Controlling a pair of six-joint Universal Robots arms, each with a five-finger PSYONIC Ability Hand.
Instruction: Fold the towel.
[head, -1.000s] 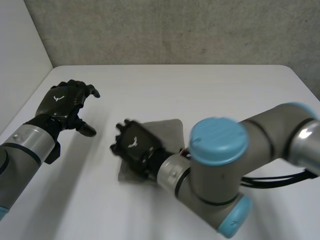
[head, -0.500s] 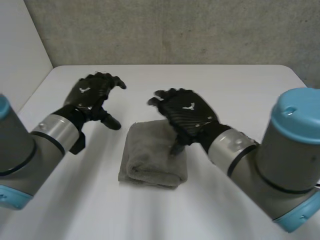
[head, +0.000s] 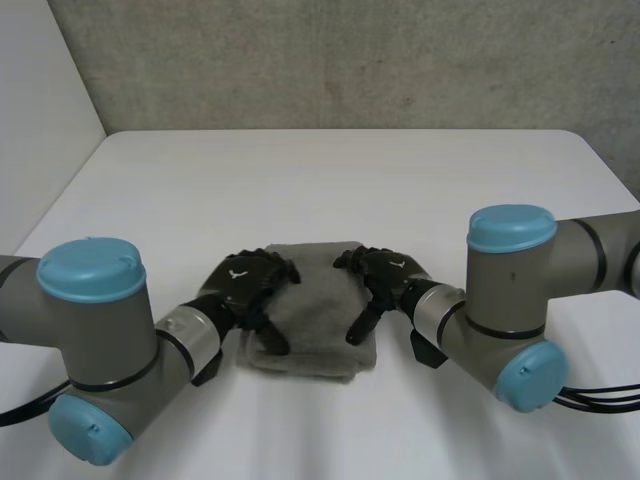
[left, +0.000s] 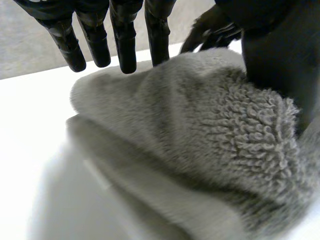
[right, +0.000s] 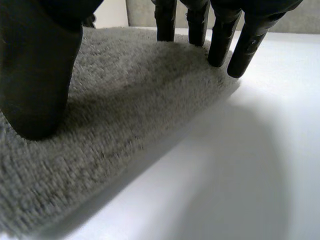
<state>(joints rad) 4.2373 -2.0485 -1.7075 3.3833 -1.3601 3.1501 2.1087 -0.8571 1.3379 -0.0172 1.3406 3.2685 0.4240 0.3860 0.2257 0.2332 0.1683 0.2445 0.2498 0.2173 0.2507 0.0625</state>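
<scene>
A grey towel lies folded into a small thick pad near the front middle of the white table. My left hand rests on the towel's left edge. In the left wrist view its straight fingers reach over the towel and its thumb presses into the pile. My right hand rests on the towel's right edge. The right wrist view shows its straight fingers touching the towel along that edge, with the thumb pressed down on the cloth. Both hands are open.
Both forearms lie low over the table's front, either side of the towel. A grey wall runs behind the table's far edge, and a pale wall stands at the left.
The right hand left the towel's left part, lifted and opened. Both hands then came down from above the towel onto its two side edges. The left arm swung in from the far left.
</scene>
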